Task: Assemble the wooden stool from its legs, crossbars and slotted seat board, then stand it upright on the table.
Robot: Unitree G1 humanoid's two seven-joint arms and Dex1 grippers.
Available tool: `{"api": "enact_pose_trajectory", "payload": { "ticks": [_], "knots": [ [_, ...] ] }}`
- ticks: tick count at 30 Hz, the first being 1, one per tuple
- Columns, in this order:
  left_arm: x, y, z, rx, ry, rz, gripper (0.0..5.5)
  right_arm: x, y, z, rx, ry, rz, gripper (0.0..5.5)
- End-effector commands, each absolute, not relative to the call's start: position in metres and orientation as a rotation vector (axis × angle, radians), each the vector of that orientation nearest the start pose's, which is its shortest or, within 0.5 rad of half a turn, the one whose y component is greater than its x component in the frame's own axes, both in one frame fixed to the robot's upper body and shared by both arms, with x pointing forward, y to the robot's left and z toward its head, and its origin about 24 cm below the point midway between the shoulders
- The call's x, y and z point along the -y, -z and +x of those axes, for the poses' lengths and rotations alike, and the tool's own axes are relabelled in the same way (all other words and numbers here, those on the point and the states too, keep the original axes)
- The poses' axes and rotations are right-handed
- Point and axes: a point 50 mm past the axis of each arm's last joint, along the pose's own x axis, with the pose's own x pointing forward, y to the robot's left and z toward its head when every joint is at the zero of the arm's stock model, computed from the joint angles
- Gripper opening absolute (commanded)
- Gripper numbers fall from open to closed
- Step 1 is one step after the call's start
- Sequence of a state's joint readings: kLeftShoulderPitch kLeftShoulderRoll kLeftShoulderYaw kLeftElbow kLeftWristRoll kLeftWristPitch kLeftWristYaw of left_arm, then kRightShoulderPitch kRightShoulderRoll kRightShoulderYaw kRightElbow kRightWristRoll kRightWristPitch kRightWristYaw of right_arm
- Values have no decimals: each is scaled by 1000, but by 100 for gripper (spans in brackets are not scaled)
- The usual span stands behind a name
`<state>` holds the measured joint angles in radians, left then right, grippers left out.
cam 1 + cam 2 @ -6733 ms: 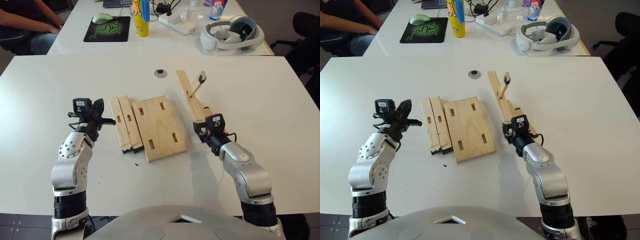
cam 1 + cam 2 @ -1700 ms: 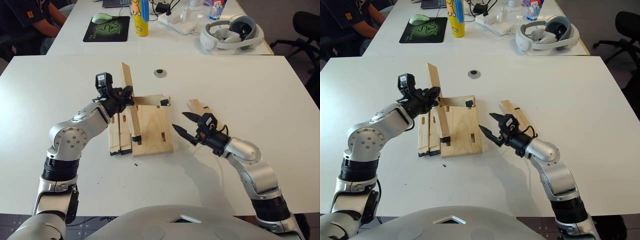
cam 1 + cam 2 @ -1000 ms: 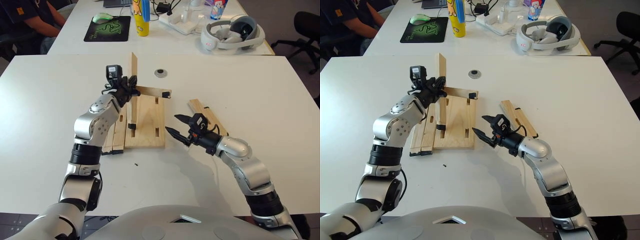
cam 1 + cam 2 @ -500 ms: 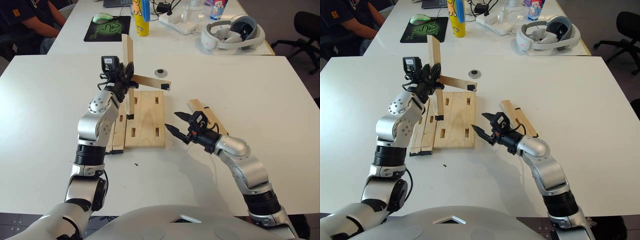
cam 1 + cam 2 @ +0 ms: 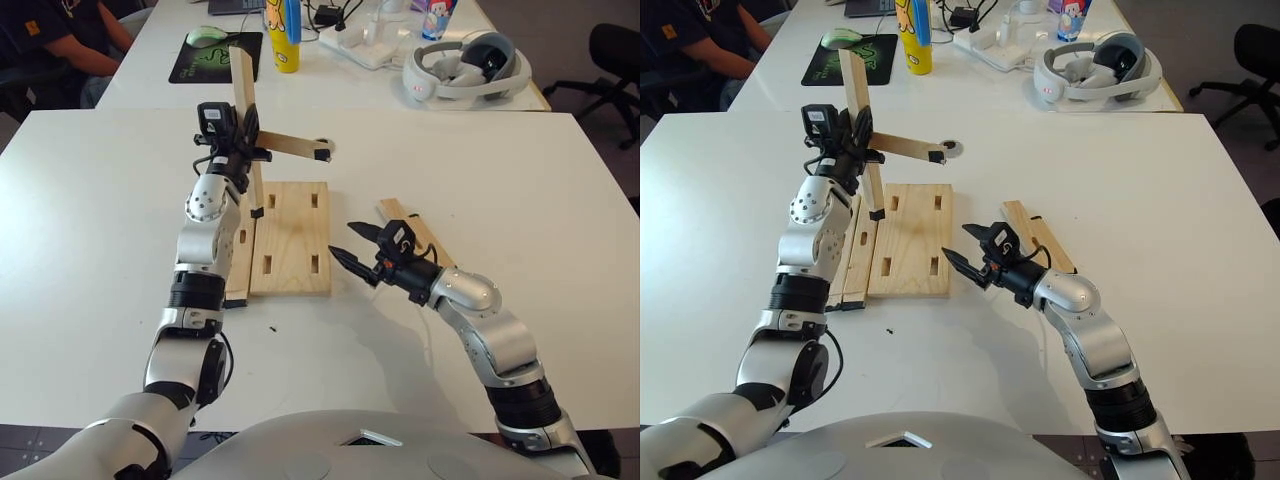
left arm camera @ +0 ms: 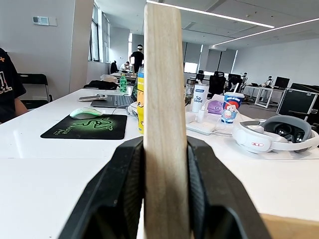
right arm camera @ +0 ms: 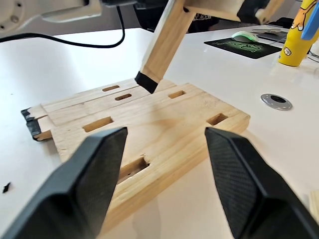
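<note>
Pale wood: two flat slotted legs (image 5: 852, 270) lie side by side on the white surface (image 5: 100, 200), against the left edge of one rectangular four-slot seat board (image 5: 290, 250). Above them the left jaws clamp one upright black-tipped leg (image 5: 241, 80) bearing one sideways crossbar (image 5: 290, 146). Just right of the board, the right jaws gape empty before another wooden slat (image 5: 392, 209).

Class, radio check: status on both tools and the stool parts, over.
Left tool shut on leg-crossbar piece, upright over seat board. Right tool open, beside seat board. Spare legs flat alongside.

Seat board (image 5: 290, 236), 4 slots, lies flat; leg (image 5: 241, 80) with crossbar (image 5: 290, 146) hangs tilted above it.
</note>
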<state>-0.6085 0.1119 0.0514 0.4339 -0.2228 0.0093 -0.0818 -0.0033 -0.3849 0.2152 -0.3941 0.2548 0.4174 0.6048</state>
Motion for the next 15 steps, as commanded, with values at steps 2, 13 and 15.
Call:
{"api": "enact_pose_trajectory", "payload": {
  "ticks": [2,13,15],
  "knots": [
    [-132,-138,381,201,164,-111,106,116,-85,219,-152,-937,-109,289],
    [-135,-96,379,98,126,-122,106,118,-86,218,-159,-941,-103,289],
    [-135,-97,379,105,118,-133,106,118,-86,217,-162,-945,-103,289]
  ]
}}
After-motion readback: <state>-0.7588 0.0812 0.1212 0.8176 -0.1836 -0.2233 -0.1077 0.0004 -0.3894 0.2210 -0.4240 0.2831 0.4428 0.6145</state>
